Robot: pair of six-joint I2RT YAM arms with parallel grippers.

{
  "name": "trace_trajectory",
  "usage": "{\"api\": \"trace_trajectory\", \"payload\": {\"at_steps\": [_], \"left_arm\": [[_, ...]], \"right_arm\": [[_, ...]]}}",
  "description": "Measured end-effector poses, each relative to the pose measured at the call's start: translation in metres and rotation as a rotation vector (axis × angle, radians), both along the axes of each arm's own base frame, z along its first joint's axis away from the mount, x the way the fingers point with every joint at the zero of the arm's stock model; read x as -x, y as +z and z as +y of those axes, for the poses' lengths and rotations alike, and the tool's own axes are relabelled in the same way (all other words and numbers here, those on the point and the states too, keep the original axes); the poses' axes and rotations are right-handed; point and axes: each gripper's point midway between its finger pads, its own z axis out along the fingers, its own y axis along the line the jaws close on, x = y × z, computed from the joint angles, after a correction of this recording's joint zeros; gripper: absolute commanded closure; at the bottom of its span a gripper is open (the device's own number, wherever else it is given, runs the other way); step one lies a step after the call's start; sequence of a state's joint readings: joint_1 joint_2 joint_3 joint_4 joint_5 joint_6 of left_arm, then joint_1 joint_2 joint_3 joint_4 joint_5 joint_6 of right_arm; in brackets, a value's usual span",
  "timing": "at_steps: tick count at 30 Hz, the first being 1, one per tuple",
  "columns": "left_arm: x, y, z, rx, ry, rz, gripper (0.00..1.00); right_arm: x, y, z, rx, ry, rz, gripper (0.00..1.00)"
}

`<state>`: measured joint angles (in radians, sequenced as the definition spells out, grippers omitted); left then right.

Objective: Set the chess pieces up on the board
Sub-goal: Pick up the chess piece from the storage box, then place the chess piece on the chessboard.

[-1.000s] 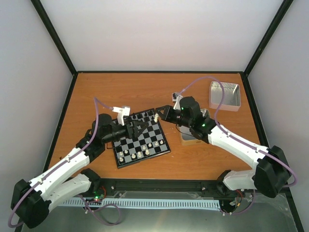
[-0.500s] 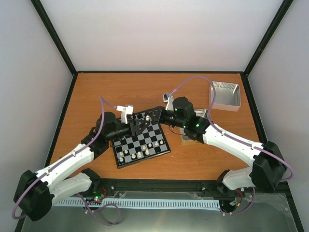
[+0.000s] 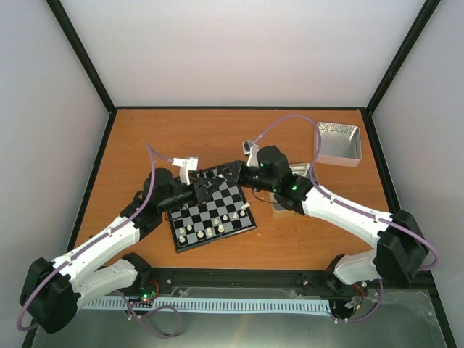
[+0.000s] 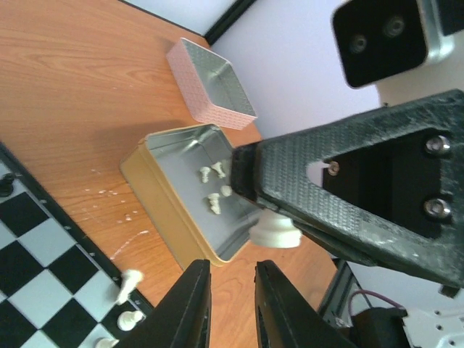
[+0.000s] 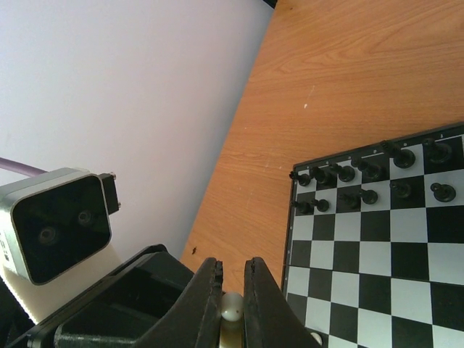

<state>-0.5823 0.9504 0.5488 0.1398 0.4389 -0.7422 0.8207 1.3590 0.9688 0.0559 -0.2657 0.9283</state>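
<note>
While the right gripper [image 5: 232, 267] is pinched tight on a single cream piece [image 5: 230, 308] wedged low between its two black fingers, the left gripper [image 4: 230, 264] faces it with its jaws a narrow gap apart and nothing between the tips. From the left wrist, that piece [image 4: 275, 233] hangs under the right gripper's black frame, just beyond one left fingertip. Whether they touch cannot be told.

From above, the two grippers meet nose to nose over the far side of the board [image 3: 203, 212], the left gripper [image 3: 208, 190] above its far squares and the right gripper [image 3: 233, 172] at its far right corner. The board lies flat, turned slightly askew. Black chessmen [image 5: 362, 174] fill its far rows, and cream chessmen [image 3: 209, 232] stand in a loose row near its near edge, with a few more further in.

Just right of the board, partly under the right arm, sits an open gold tin [image 4: 148, 181] with several cream pieces lying loose on its silvery floor. A silver tin [image 3: 337, 156] with a pink patterned outside stands well apart at the back right.

Everything rests on an orange-brown wooden table [image 3: 181, 138] with small pale scuffs near the gold tin. Plain white walls [image 3: 239, 51] enclose it on three sides, joined by black frame posts [image 3: 80, 54] that run up from the back corners. A black rail [image 3: 239, 277] at the near edge carries both arm bases.
</note>
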Motion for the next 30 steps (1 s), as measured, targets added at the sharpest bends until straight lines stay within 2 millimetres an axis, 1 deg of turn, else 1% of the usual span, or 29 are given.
{"api": "trace_trajectory", "payload": {"at_steps": [2,3,5,7,9,14,16,20,22,27,30], "left_arm": [[-0.004,-0.004,0.003,-0.016,0.030,0.008,0.70],[-0.005,-0.007,0.005,-0.027,0.043,0.014,0.64],[-0.008,-0.015,0.010,-0.054,0.075,0.032,0.57],[-0.009,-0.018,0.012,-0.070,0.088,0.038,0.52],[-0.008,-0.018,0.014,-0.076,0.090,0.037,0.50],[-0.006,-0.013,0.014,-0.072,0.085,0.014,0.50],[-0.006,-0.014,0.014,-0.075,0.085,0.012,0.51],[-0.006,-0.013,0.014,-0.076,0.083,0.009,0.57],[-0.006,-0.013,0.014,-0.075,0.081,0.007,0.58],[-0.006,-0.011,0.013,-0.069,0.076,-0.002,0.58],[-0.002,-0.015,0.014,-0.064,0.065,-0.003,0.58]], "right_arm": [[-0.001,-0.002,0.000,0.011,-0.003,-0.003,0.92],[-0.002,-0.005,-0.001,0.024,-0.007,-0.004,0.92],[-0.004,-0.013,-0.003,0.054,-0.017,-0.008,0.92],[-0.007,-0.021,-0.004,0.089,-0.023,-0.011,0.92],[-0.007,-0.032,-0.004,0.121,-0.014,-0.005,0.92],[-0.003,-0.046,0.003,0.143,0.035,0.014,0.91],[0.000,-0.046,0.005,0.139,0.053,0.014,0.90],[0.005,-0.042,0.010,0.118,0.087,0.015,0.90],[0.006,-0.040,0.011,0.107,0.097,0.019,0.90],[0.006,-0.040,0.012,0.089,0.083,0.052,0.90],[0.006,-0.039,0.013,0.070,0.071,0.079,0.90]]}}
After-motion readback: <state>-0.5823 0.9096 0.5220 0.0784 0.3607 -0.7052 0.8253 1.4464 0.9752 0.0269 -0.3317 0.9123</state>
